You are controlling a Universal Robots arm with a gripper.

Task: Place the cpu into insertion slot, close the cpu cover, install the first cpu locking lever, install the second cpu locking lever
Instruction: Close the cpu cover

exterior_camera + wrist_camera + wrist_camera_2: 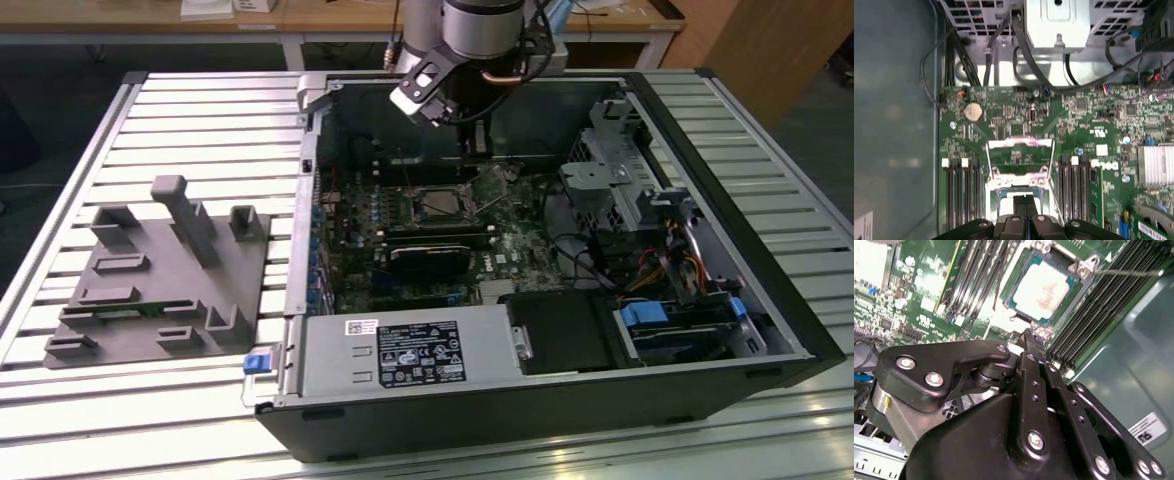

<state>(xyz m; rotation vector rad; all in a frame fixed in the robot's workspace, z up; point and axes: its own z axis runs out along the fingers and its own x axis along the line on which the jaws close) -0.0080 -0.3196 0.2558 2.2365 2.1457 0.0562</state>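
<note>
The cpu (1041, 289), a pale square chip, lies in the insertion slot (1019, 277) on the green board. The cpu cover (1019, 143), a silvery frame with a large window, stands swung open away from the slot (1004, 192), with the board visible through it. A thin wire locking lever (1126, 273) sticks out unlatched past the slot's corner. My gripper (1032, 336) hangs just above the slot's edge, its black fingers pressed together with nothing between them. In the exterior view the gripper (471, 150) hovers inside the case a little behind the slot (441, 205).
Black memory slots (961, 192) flank the socket on both sides. A memory module stands in front of it, a drive cage (601, 190) and cables at the exterior view's right. A grey fixture (160, 275) sits on the slatted table left of the case.
</note>
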